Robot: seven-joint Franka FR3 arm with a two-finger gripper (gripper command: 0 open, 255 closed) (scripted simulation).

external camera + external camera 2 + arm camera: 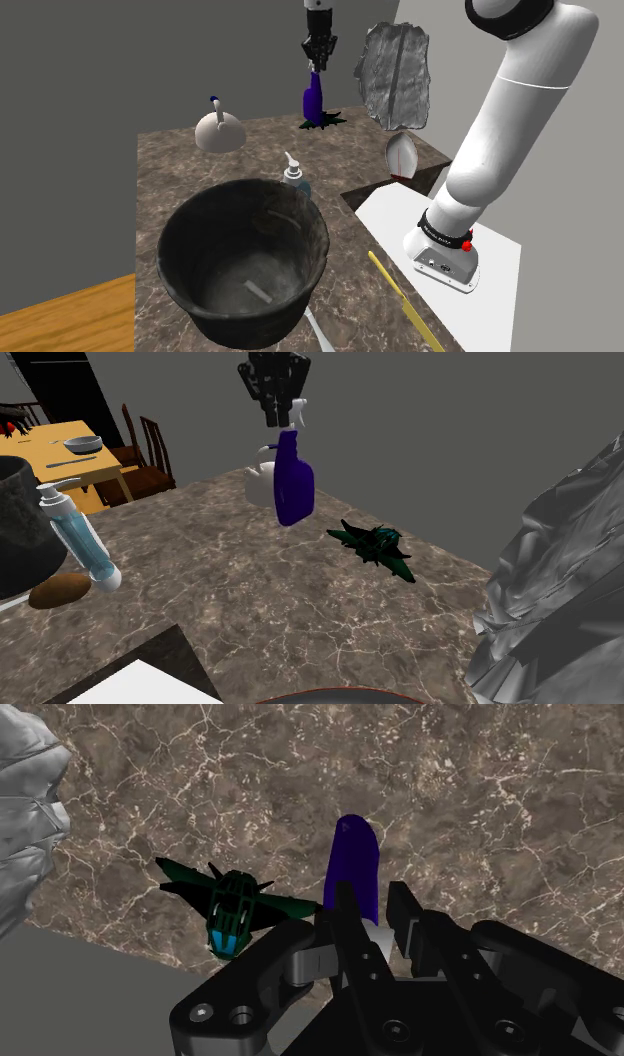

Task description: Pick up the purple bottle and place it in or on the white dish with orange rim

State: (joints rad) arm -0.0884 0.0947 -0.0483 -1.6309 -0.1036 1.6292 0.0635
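Pinching the purple bottle (313, 101) by its white top, the 2 fingers (350, 919) of the gripper (317, 62) sit at the shoulder view's upper middle. Right of centre, the orange-rimmed dish (401, 158) stands tilted.

On brown marble counter (190, 165): large black pot (215, 258) nearest the shoulder camera, clear pump bottle (295, 178) just behind, white domed vessel (219, 132) farther back. Dark green toy aircraft (375, 544) beside crumpled grey sheet (398, 78).
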